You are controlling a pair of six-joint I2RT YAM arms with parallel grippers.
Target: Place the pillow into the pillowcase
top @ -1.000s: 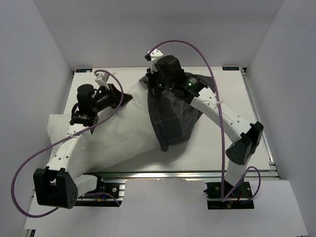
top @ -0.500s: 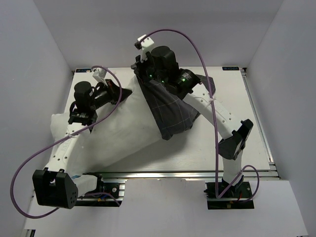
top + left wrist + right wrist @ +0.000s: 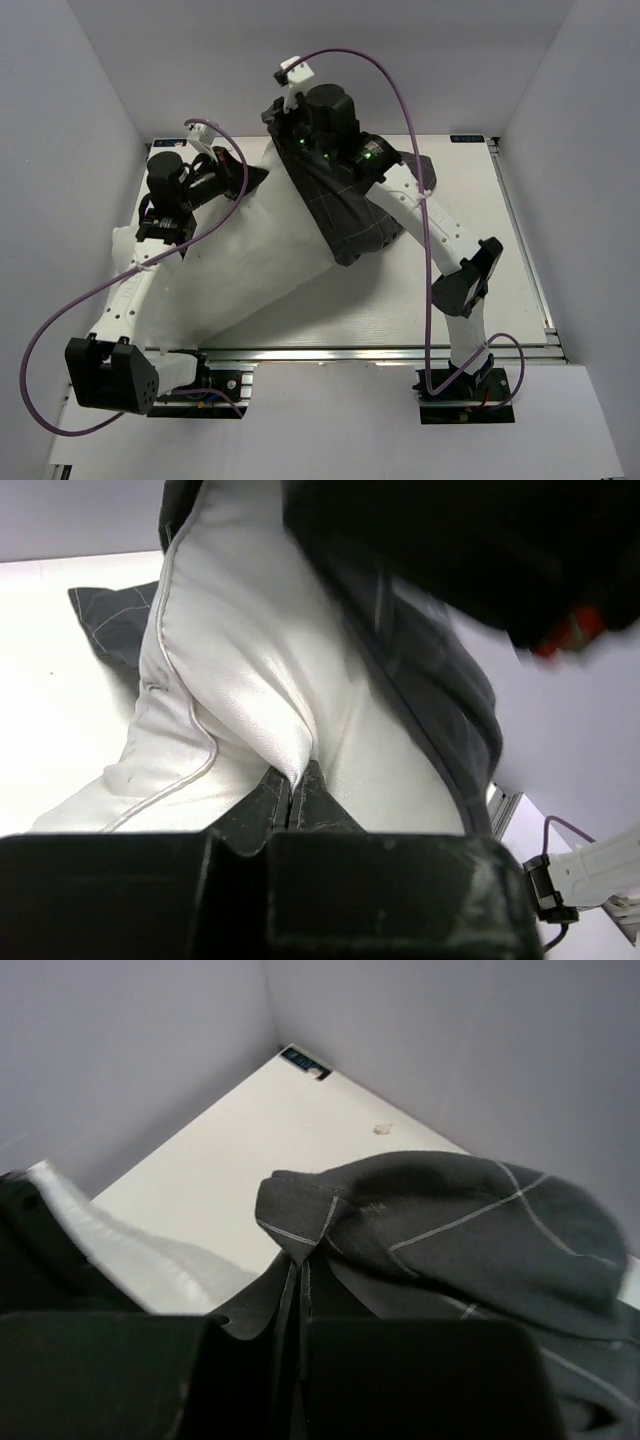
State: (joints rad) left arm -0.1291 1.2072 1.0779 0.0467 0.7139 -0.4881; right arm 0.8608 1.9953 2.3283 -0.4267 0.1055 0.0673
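White table [image 3: 520, 250], grey walls [image 3: 590, 150].

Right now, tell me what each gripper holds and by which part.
The left gripper pinches a fold of the pillow fabric. The right gripper pinches a bunched corner of the pillowcase.

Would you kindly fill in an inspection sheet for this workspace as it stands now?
Surface: white table, bare on its right side.
Job's things: pillow lies diagonally across the left and middle; the pillowcase covers only its far right end, and most of the pillow is uncovered.
Clutter: nothing seen.
Grippers: left gripper is shut on a fold of the pillow; right gripper is shut on a corner of the pillowcase.
Cables: purple cables loop freely from each wrist to its base; no snag seen.
Surroundings: plain grey walls on three sides.
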